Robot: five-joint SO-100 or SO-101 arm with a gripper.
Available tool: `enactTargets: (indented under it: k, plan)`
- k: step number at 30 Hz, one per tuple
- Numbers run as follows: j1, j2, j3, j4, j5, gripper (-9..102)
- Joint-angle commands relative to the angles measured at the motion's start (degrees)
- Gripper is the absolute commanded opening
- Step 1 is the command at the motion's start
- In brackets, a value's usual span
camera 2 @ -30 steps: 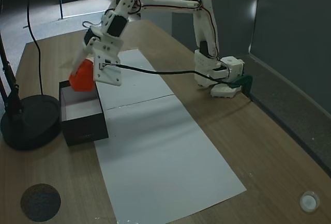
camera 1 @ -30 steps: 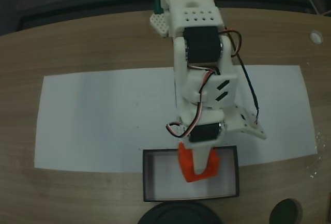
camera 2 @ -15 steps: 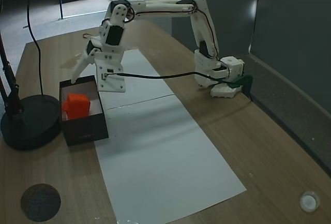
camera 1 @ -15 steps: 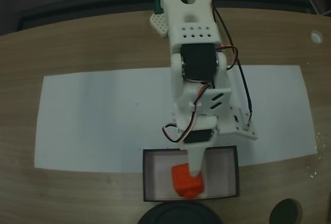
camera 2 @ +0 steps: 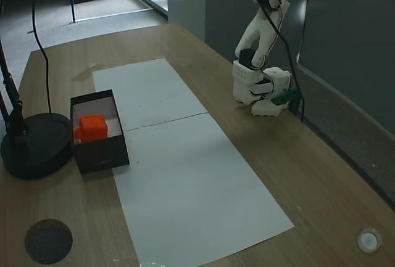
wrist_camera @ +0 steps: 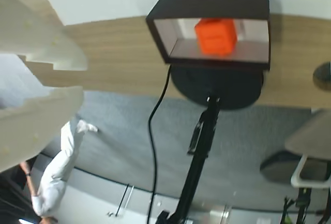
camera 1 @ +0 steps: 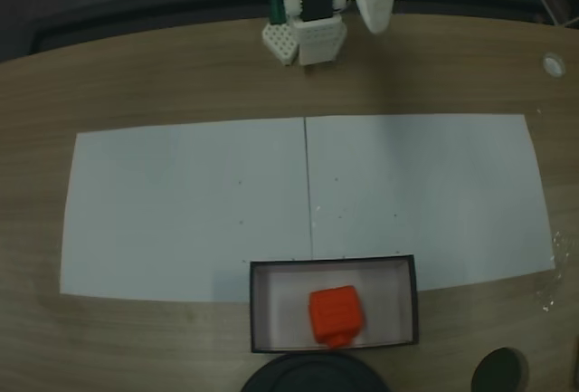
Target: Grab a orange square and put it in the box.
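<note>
Wrist view is showing the orange square (wrist_camera: 215,35) sitting inside the box (wrist_camera: 160,40), roughly in the middle of its white floor, nothing touching it. The gripper (wrist_camera: 51,81) is coming in from the left edge of that view as two white fingers (wrist_camera: 36,48), nearly shut with nothing between them, hanging high up and well apart from the box.

In both fixed views the block is lying flat in the box (camera 1: 409,306), a bit nearer the wall that faces the round black stand base (camera 1: 312,376). It's pretty much a cube, so no real long axis, and its stud is pointing toward the stand base. In a fixed view (camera 2: 92,127) the block is sitting toward the stand-side half of the box (camera 2: 102,153).

The box's long side is running along the edge of the white paper (camera 1: 181,202), overlapping it slightly. The arm (camera 2: 262,26) is standing folded up over its base (camera 2: 259,88), well apart from the box.
</note>
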Motion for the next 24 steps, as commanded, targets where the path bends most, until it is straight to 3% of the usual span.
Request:
enactTargets:
  k: [1,10,15,20,24]
  plan:
    - [1.7,11.5,6.2,-0.1,0.2,0]
    - [6.6,42.3,36.7,-4.2,-0.1,0]
    - [6.6,57.6,53.7,-9.6,-7.0,0]
    - [6.7,70.8,64.6,-14.2,-10.2,0]
    - [6.7,71.7,68.9,-16.3,-9.8,0]
